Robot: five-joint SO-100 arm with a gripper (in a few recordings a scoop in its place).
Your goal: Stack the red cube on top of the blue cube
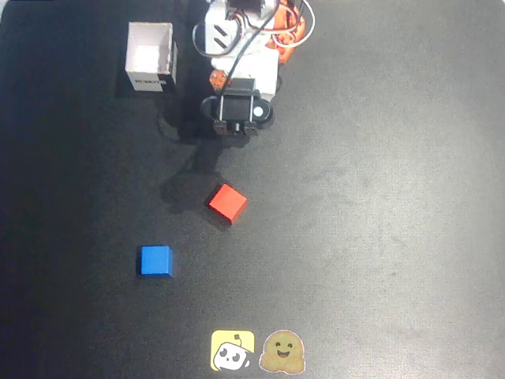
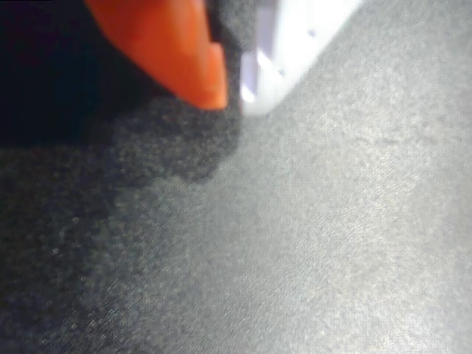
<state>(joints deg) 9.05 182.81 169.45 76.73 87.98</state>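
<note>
Overhead view: the arm (image 1: 237,47) sits folded at the back edge of the black desk (image 1: 379,221), roughly mid-width, white and orange parts bunched together with a black camera module at its front.

Wrist view: the jaws (image 2: 232,81) show as an orange finger (image 2: 173,44) and a white finger (image 2: 295,44). The two tips lie almost against each other with only a thin dark seam between, so they read as closed, and nothing is between them. Below them is bare grey-black desk cloth, with shadow spreading to the left.

The red cube (image 1: 228,202) lies on the desk near its centre, in front of the arm and apart from it. It is turned so that its corners point toward the desk edges.

The blue cube (image 1: 156,260) lies nearer the front edge and to the left of the red cube as the overhead view shows it. Its sides run square to the desk edges. The two cubes are clearly apart, not touching.

A white box (image 1: 151,57), open at the top, stands at the back edge, left of the arm.

Two stickers (image 1: 257,350), one yellow and one brownish, sit side by side at the front edge, mid-width.
</note>
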